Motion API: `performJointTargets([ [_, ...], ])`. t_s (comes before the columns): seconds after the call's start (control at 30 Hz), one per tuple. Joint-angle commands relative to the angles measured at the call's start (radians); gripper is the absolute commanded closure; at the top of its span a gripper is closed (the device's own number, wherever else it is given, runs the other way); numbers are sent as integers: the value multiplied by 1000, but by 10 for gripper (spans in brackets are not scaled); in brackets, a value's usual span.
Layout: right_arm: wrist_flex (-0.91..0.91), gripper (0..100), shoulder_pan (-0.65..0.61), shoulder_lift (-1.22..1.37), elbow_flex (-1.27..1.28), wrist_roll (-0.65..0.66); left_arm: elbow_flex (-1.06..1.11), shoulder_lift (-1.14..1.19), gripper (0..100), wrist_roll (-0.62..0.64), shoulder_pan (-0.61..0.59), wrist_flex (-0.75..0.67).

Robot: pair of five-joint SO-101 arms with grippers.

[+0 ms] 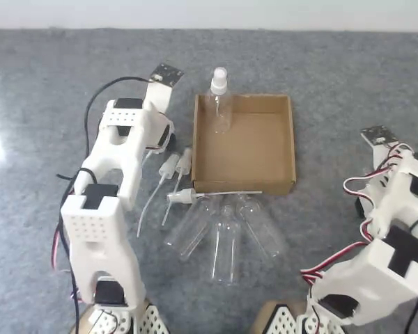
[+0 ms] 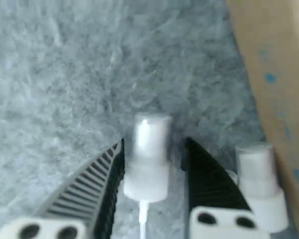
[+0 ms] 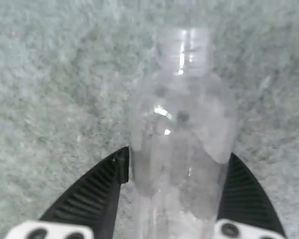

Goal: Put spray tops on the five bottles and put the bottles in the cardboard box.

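Spray top: a white spray top (image 2: 148,159) is seen at the lower centre of the left wrist frame, between the fingers of the left gripper (image 2: 153,144). Its thin tube is trailed back toward the wrist.
Left gripper: it is held partly open around that top. One finger is set close against it and a gap is left on the other side, so nothing is clamped.
Second spray top: it (image 2: 259,174) is found just beside the first, between it and the cardboard box (image 2: 274,59) wall at the right edge of that frame.
Clear bottle: a clear bottle (image 3: 182,114) without a top is seen at the centre of the right wrist frame, neck pointed away from the wrist.
Right gripper: the right gripper (image 3: 178,152) is partly open. Its jaws are set on either side of the bottle's body, which is not yet held.
Box in the high view: it is placed at upper centre, with a capped bottle (image 1: 220,104) stood upright in its upper-left corner.
Loose tops: two loose tops (image 1: 185,160) are laid side by side just left of the box. A long-tubed top (image 1: 181,197) is stretched along its near wall.
Uncapped bottles: several uncapped bottles (image 1: 226,247) are fanned out on their sides just below the box.
Arms: the left arm (image 1: 122,153) is seen at the left, the right arm (image 1: 397,229) at the lower right.
Table: a grey speckled table (image 1: 334,69) is spread under everything.
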Motion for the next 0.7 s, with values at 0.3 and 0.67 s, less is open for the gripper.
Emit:
performJointTargets([
  [0.3,4,716,-15,-36,-20,3,-38,-222,991,12,-38,118],
  [0.67,137,618,-87,-255,-20,9,414,-861,991,104,-12,196],
])
